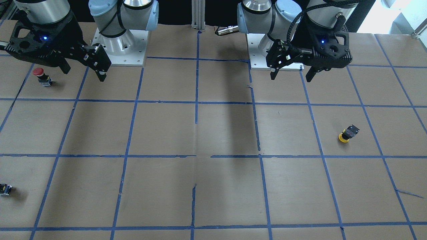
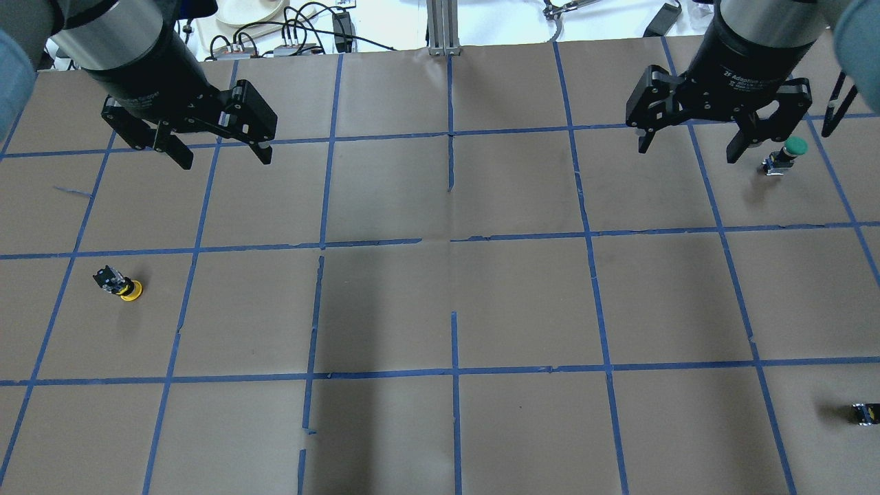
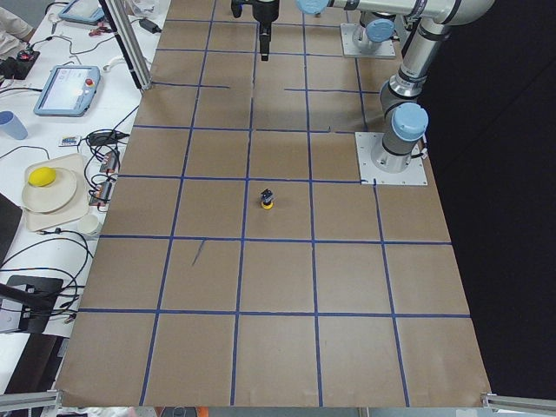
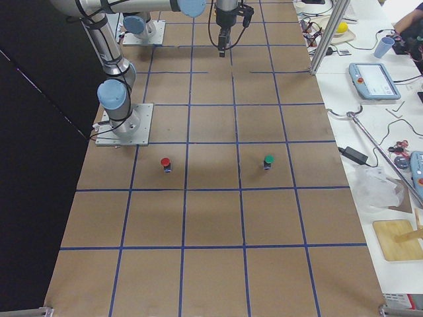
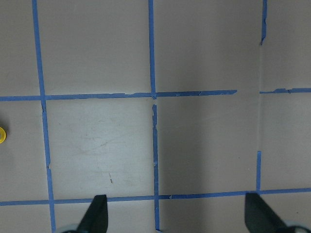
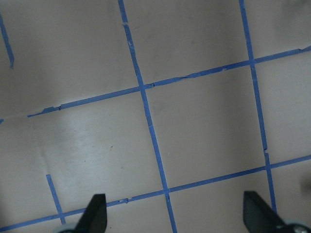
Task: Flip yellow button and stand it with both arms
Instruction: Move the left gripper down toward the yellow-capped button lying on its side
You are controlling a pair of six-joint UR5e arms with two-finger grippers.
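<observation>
The yellow button (image 1: 347, 133) lies tipped on the brown paper, with its cap low and its black body raised. It also shows in the overhead view (image 2: 120, 283), the left side view (image 3: 268, 201), and at the left edge of the left wrist view (image 5: 1, 134). My left gripper (image 1: 292, 76) (image 2: 225, 159) hangs open and empty above the table, well back from the button. My right gripper (image 1: 85, 75) (image 2: 689, 151) is open and empty on the other side of the table. Both wrist views show spread fingertips (image 5: 99, 206) (image 6: 97, 204) over bare paper.
A red-capped button (image 1: 41, 76) (image 4: 165, 163) stands near my right gripper. A green-capped button (image 2: 784, 155) (image 4: 268, 161) stands further out. Their small dark bodies show at the frame edges (image 1: 5, 189) (image 2: 866, 412). Blue tape divides the paper (image 2: 447, 309) into squares.
</observation>
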